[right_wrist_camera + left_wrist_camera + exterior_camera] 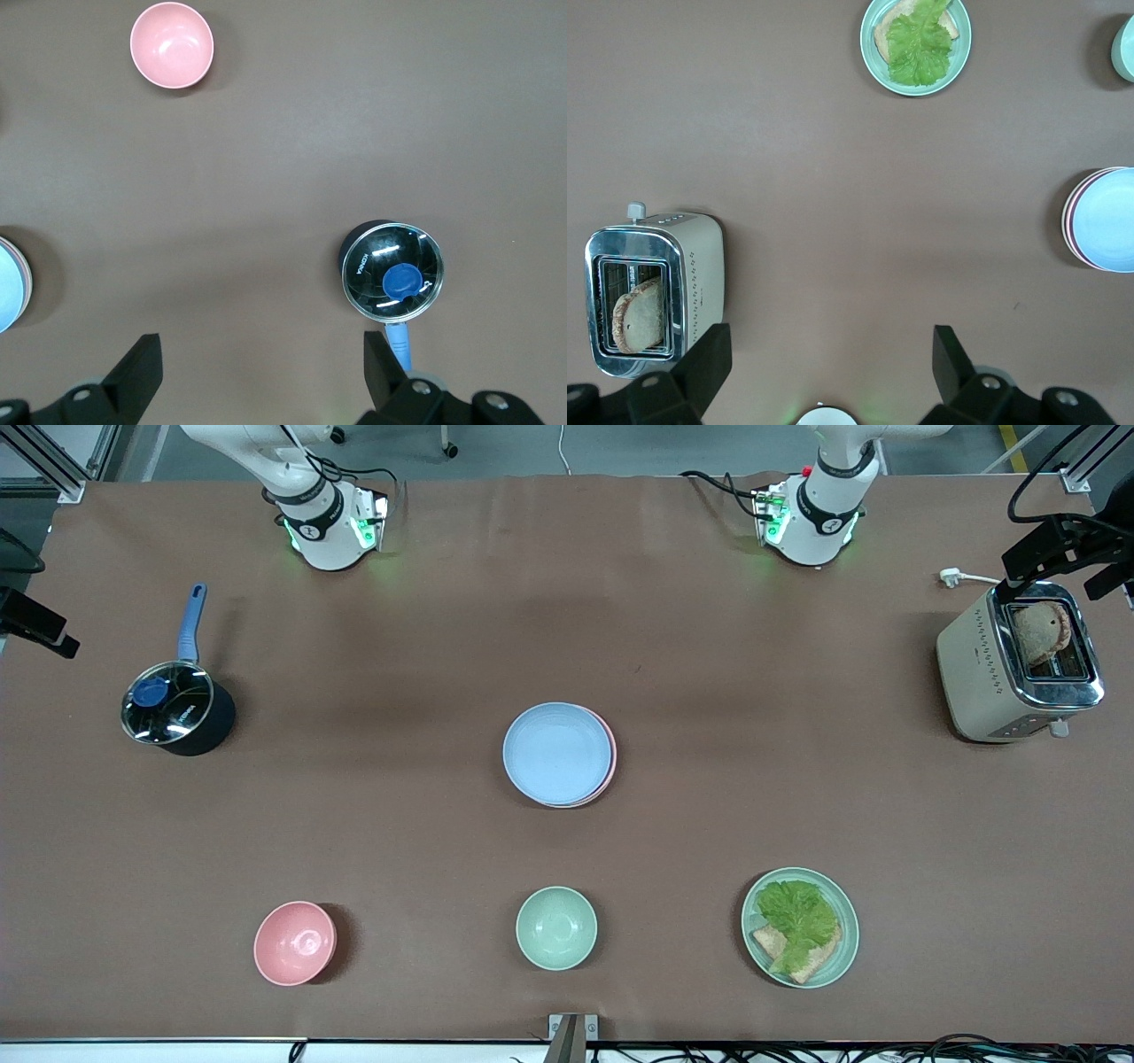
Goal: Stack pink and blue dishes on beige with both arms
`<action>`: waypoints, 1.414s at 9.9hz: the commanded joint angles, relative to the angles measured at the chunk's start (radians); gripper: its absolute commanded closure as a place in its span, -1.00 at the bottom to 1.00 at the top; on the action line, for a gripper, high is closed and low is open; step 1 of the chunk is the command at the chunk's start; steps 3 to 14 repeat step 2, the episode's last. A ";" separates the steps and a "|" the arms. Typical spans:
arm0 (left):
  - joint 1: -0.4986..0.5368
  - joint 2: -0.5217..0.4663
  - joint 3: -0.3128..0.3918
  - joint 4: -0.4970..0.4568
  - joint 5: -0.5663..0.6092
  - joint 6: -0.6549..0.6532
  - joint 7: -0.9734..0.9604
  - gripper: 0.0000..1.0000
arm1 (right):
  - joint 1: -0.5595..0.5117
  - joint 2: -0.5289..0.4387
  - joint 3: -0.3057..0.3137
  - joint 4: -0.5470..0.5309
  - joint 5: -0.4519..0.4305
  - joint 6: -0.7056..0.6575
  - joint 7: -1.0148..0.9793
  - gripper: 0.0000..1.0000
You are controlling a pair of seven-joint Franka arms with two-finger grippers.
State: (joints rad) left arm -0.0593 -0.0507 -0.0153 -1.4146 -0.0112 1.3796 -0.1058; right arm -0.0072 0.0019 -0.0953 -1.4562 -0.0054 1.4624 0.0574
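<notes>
1. Blue plate [556,752] sits at the middle of the tabletop [372,815], topmost of a stack; nothing lies in it
2. Pink plate [610,755] lies directly under the blue one, only a thin crescent of rim showing toward the left arm's end; in the left wrist view further rims [1068,218] show under the blue, the lowest too thin to name by colour
3. Mint-green plate [845,948] stands nearer the front camera toward the left arm's end, carrying a lettuce leaf [797,911] over bread slices [817,960]
4. Small mint-green bowl [556,927] stands nearer the front camera than the stack; small pink bowl [295,942] stands beside it toward the right arm's end; both hold nothing
5. Dark saucepan [177,708] with glass lid and blue handle stands toward the right arm's end
6. Toaster [1017,662] stands at the left arm's end, a slice of bread [1040,631] upright in its slot
7. Left hand [833,354] is raised high over bare tabletop between toaster and stack, fingers [950,356] spread wide, gripping nothing
8. Right hand [264,359] is raised high over bare tabletop beside the saucepan, fingers [142,363] spread wide, gripping nothing
</notes>
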 commanded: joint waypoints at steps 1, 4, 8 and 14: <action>0.012 0.006 -0.008 -0.020 -0.004 -0.013 0.008 -1.00 | 0.000 0.006 0.002 0.019 -0.022 -0.016 -0.002 -1.00; 0.012 0.008 -0.008 -0.020 -0.004 -0.013 0.008 -1.00 | 0.000 0.006 0.002 0.019 -0.022 -0.016 -0.002 -1.00; 0.012 0.008 -0.008 -0.020 -0.004 -0.013 0.008 -1.00 | 0.000 0.006 0.002 0.019 -0.022 -0.016 -0.002 -1.00; 0.012 0.008 -0.008 -0.020 -0.004 -0.013 0.008 -1.00 | 0.000 0.006 0.002 0.019 -0.022 -0.016 -0.002 -1.00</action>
